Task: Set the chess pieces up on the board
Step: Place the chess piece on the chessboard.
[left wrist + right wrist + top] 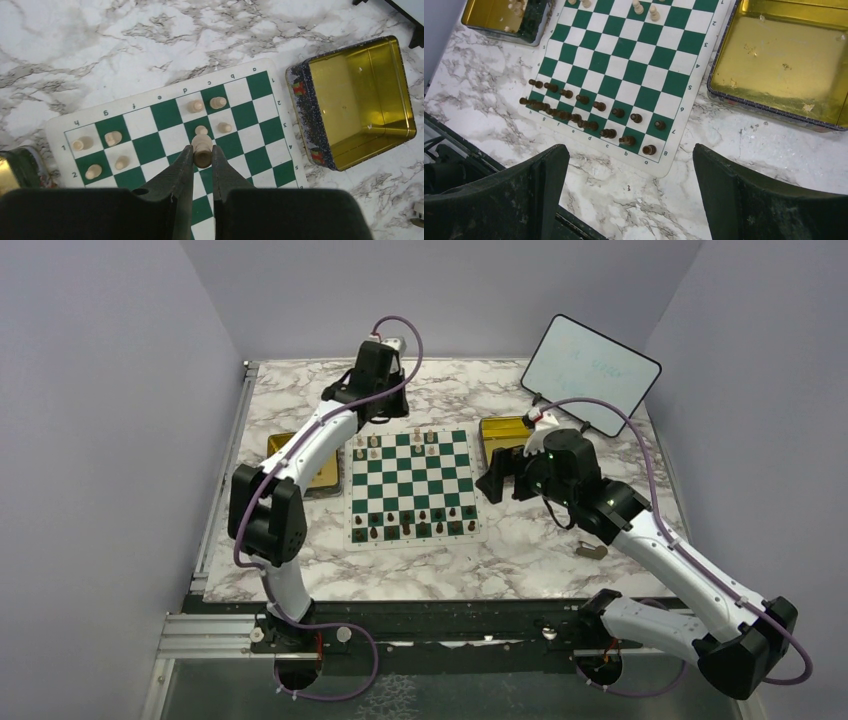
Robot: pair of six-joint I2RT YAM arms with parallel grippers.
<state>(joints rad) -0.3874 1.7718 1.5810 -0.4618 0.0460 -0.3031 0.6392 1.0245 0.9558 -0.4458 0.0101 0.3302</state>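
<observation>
The green and white board (412,486) lies mid-table; it also shows in the left wrist view (165,112) and the right wrist view (624,65). Dark brown pieces (589,112) fill its two near rows. Several cream pieces (205,105) stand at its far edge. My left gripper (202,155) is above the far side of the board, shut on a cream piece (202,147) held base toward the camera. My right gripper (629,165) is open and empty over the marble beside the board's right near corner; in the top view it (495,480) sits right of the board.
An empty gold tin (357,100) stands right of the board, also seen in the right wrist view (784,60). A second gold tin (300,462) with cream pieces sits left of the board. A whiteboard (590,370) stands at the back right. A small object (592,551) lies by the right arm.
</observation>
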